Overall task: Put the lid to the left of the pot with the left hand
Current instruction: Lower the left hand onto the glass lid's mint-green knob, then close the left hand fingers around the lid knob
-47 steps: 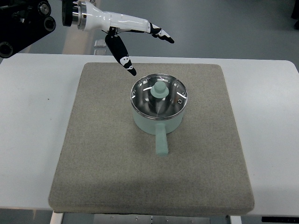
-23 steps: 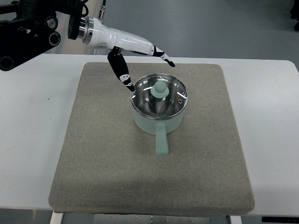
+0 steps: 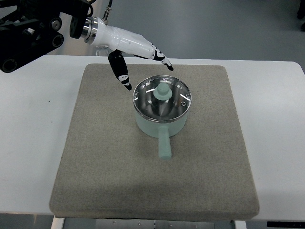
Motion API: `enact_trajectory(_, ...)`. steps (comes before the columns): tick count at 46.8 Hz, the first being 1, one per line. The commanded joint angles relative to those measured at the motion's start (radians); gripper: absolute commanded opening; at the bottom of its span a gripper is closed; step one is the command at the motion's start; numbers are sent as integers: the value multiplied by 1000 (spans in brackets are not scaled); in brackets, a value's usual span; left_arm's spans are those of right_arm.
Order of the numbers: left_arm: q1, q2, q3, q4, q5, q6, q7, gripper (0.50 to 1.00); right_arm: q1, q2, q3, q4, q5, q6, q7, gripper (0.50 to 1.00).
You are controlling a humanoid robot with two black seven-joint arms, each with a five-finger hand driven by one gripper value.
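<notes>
Left hand (image 3: 136, 57) is in from the far-left corner, white shell with black fingertips, fingers spread and holding nothing. We see the thumb (image 3: 120, 71) angled down toward the mat, tip just left of the pot rim; whether it touches the rim we can't tell. The other fingers (image 3: 159, 57) point right, over the mat's far edge, beyond the pot. Lid (image 3: 162, 98) is on the pot (image 3: 161, 117), glass with a metal rim and a pale green knob in the middle, seated flat as far as we can see. Pot is pale green, sitting around the middle of the grey mat (image 3: 95, 157), slightly toward the far side, handle (image 3: 164, 143) pointing toward the near edge. Mat lies flat on the white table (image 3: 33, 124). Mat left of the pot is bare. Right arm doesn't show.
</notes>
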Motion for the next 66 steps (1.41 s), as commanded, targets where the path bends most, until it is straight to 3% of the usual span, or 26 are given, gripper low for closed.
enact_trajectory(1, -3, -8, 1, -2, 55, -1, 0, 984, 0, 0, 0, 0, 0, 0, 0, 921)
enact_trajectory(9, -19, -27, 2, -5, 157, -2, 0, 984, 0, 0, 0, 0, 0, 0, 0, 921)
enact_trajectory(39, -43, -140, 48, 47, 140, -2, 0, 992, 0, 0, 0, 0, 0, 0, 0, 921)
enact_trajectory(66, -11, -151, 41, 75, 122, 4, 0, 994, 0, 0, 0, 0, 0, 0, 0, 921)
